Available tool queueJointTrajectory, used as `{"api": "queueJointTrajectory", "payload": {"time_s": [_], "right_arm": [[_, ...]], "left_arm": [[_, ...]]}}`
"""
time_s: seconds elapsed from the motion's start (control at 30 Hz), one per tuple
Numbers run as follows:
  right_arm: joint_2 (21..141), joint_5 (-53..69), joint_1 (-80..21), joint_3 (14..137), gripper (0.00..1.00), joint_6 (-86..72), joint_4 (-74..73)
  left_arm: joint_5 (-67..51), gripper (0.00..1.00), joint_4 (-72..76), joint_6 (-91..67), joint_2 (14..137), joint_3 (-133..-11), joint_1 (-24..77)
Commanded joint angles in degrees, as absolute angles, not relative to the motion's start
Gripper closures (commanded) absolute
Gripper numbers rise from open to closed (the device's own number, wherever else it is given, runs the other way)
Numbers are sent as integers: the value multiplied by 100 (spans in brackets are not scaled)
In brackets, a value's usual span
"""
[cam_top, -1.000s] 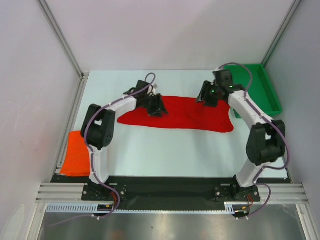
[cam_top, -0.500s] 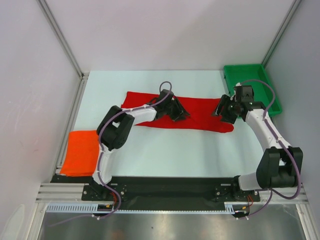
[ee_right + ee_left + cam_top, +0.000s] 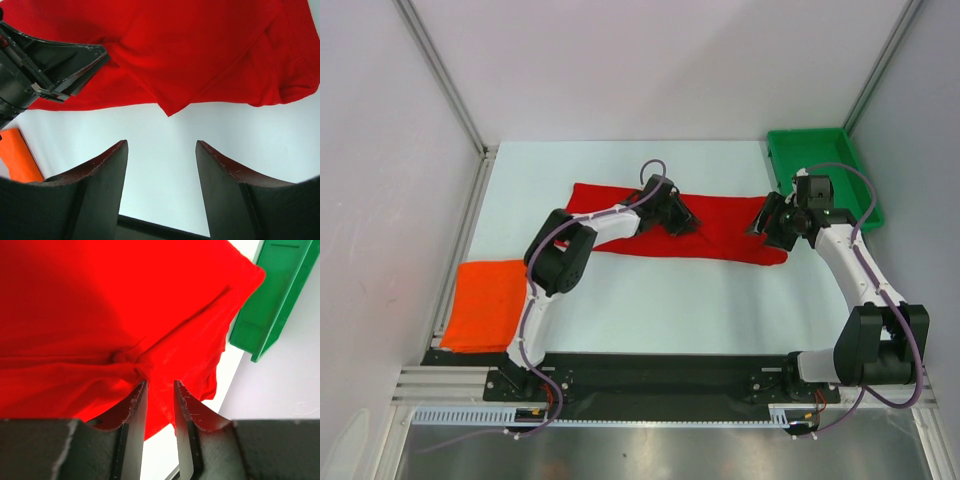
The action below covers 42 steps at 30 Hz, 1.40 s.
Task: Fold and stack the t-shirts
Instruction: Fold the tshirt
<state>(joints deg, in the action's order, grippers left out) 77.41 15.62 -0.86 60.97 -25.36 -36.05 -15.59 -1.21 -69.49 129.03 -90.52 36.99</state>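
Note:
The red t-shirt (image 3: pixel 720 232) lies spread in a long band across the middle of the table. My left gripper (image 3: pixel 675 218) rests on its middle. In the left wrist view the jaws of the left gripper (image 3: pixel 156 382) stand narrowly apart, with puckered red t-shirt (image 3: pixel 75 300) cloth bunched between the tips. My right gripper (image 3: pixel 767 222) hovers at the shirt's right end. In the right wrist view the right gripper (image 3: pixel 161 142) is open over bare table, just short of the red t-shirt (image 3: pixel 200 45) hem. The orange t-shirt (image 3: pixel 485 305) lies folded at the near left.
A green tray (image 3: pixel 840 150) stands at the back right corner, close to the right arm; its wall also shows as the green tray (image 3: pixel 272 300) beyond the shirt's edge. White walls enclose the table on three sides. The orange t-shirt (image 3: pixel 20 157) peeks in at the lower left.
The left arm reached further out; the left gripper moved right along the shirt and its jaws narrowed. The right gripper moved to the shirt's right end and opened wider. The shirt's left part now lies spread out.

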Motion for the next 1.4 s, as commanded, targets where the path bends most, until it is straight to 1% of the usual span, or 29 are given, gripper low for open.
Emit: {"api": "queueJointTrajectory", "payload": {"time_s": [0.0, 0.07, 0.17, 0.27, 0.33, 0.47, 0.5, 0.67, 0.7, 0.73, 0.8, 0.87, 1.13, 1.2, 1.37], "right_arm": [[7620, 1644, -44, 6135, 38, -2461, -3480], [7620, 1652, -44, 6135, 38, -2470, -3472], [7585, 1652, -53, 6117, 38, -2470, -3480], [7567, 1652, -44, 6082, 38, -2470, -3480], [7550, 1661, -44, 6064, 37, -2470, -3472], [7550, 1661, -44, 6073, 38, -2461, -3489], [7550, 1661, -44, 6073, 38, -2461, -3489], [7550, 1652, -44, 6056, 37, -2461, -3489], [7559, 1661, -44, 6056, 38, -2461, -3489], [7550, 1661, -44, 6064, 38, -2461, -3489], [7559, 1652, -44, 6064, 37, -2452, -3489], [7559, 1652, -44, 6056, 38, -2452, -3489], [7655, 1600, -53, 5977, 37, -2461, -3384], [7690, 1591, 105, 5959, 37, -2470, -3366], [7778, 1573, 123, 5862, 37, -2496, -3287]], "left_arm": [[-1521, 68, -298, -7110, 12999, -9352, 3806], [-1433, 68, -395, -7102, 12990, -9369, 3823], [-1345, 65, -641, -7075, 12990, -9413, 3858], [-1204, 60, -764, -7119, 12973, -9404, 3920], [-1230, 60, -721, -7172, 13069, -9439, 3955], [-1222, 70, -703, -7137, 13157, -9589, 3955], [-1204, 74, -677, -7067, 13166, -9615, 3938], [-1195, 83, -650, -6786, 13228, -9878, 3902], [-1204, 88, -650, -6689, 13228, -9905, 3902], [-1213, 91, -642, -6636, 13219, -9931, 3902], [-1178, 96, -633, -6470, 13132, -9958, 3894], [-1108, 99, -615, -6364, 13043, -9888, 3902], [-1064, 100, -361, -6355, 12797, -9466, 3718], [-1107, 100, -229, -6354, 12788, -9413, 3665], [-1309, 99, -167, -6249, 12963, -9658, 3647]]}}
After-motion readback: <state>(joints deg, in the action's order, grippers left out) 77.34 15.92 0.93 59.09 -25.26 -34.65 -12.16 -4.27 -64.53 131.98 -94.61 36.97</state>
